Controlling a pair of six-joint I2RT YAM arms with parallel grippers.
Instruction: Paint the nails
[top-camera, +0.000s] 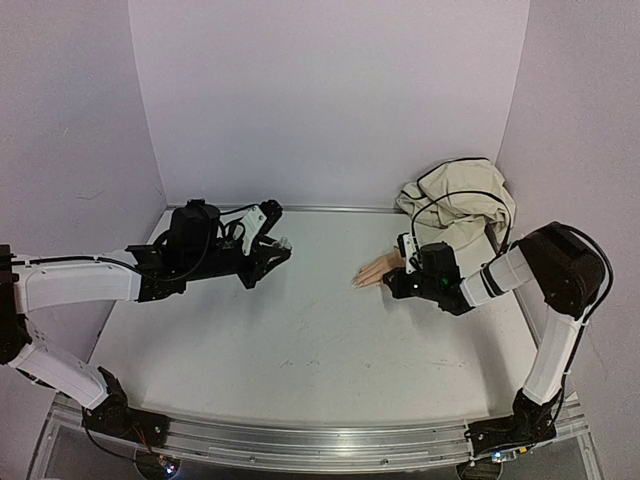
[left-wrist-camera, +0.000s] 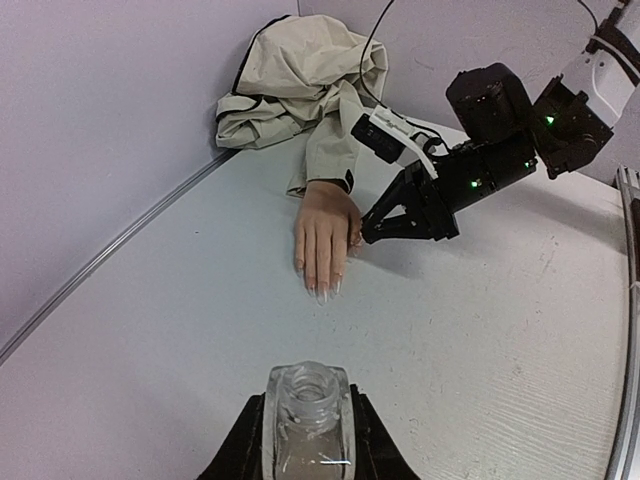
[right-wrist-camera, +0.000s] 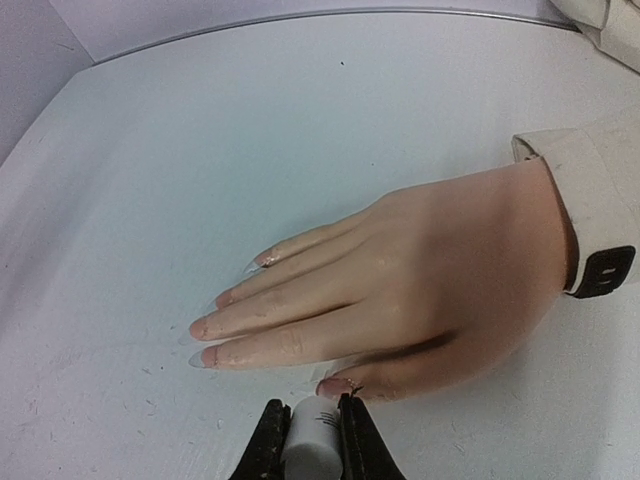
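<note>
Lying palm down on the white bench (top-camera: 300, 340), the peach mannequin hand (right-wrist-camera: 430, 280) sits toward the back right, its fingers stretched flat, close together and pointing left in the top view. The nails (right-wrist-camera: 200, 356) are long, pale and nearly see-through, each tapering to a soft point past its fingertip. Four finger nails show clearly in the right wrist view, while the thumb tip, low beside the claw, looks pinker than the rest. Whether any nail carries paint I cannot tell.

A beige sleeve (right-wrist-camera: 585, 165) covers the wrist, closed by a dark band (right-wrist-camera: 605, 272), and it runs back into a crumpled beige garment (top-camera: 455, 195) in the back right corner.

The right claw (right-wrist-camera: 312, 420) is pinching a small white cylinder (right-wrist-camera: 312, 445), whose end sits just beside the thumb. The left claw (left-wrist-camera: 307, 430) hangs well apart on the left side of the bench, pinching a small clear bottle (left-wrist-camera: 307, 400) whose open neck shows between the fingers.
</note>
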